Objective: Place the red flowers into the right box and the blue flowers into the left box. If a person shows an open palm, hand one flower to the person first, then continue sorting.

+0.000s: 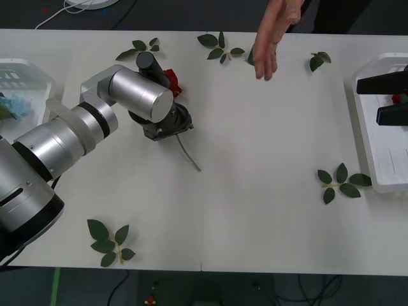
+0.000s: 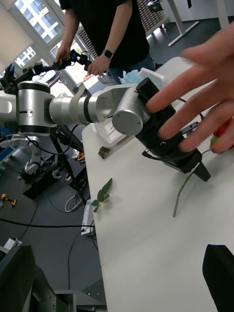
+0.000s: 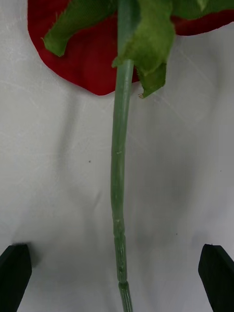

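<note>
My left pincer [image 3: 117, 273] gapes wide over a red rose [image 1: 172, 81], upper left; open palm [image 1: 271, 38] waits, probably unserved.

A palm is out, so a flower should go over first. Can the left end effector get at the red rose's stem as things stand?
Probably yes: the left end effector hangs open right over the rose stem, one finger each side, with nothing else between.

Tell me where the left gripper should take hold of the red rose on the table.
Grip the thin green stem just below the bloom, coming straight down. The rose lies flat, and the left gripper is already open with a finger on each side of the stem.
</note>
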